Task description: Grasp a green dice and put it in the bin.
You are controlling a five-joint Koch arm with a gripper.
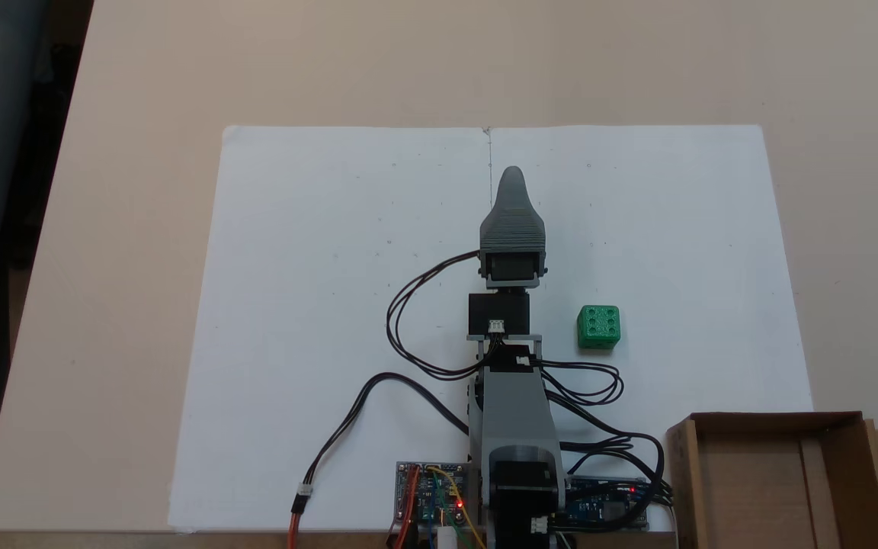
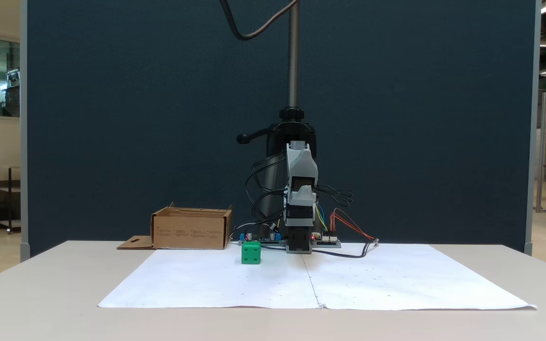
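The green dice (image 1: 599, 328) sits on the white paper sheet, a short way to the right of the arm in a fixed view, six pips up. In another fixed view the dice (image 2: 251, 252) stands left of the arm's base. The gripper (image 1: 513, 175) points away from the base over the middle of the sheet, apart from the dice and holding nothing I can see. Its jaws lie one over the other, so only a single grey tip shows. The bin (image 1: 774, 419), a shallow brown cardboard box, stands at the table corner beside the base; its inside looks bare.
The white paper sheet (image 1: 332, 305) covers the table's middle. Black cables (image 1: 408, 320) loop beside the arm, and circuit boards (image 1: 431, 496) lie by the base. The bin's flap (image 2: 135, 243) lies flat on the table. A dark partition (image 2: 112, 118) stands behind the table.
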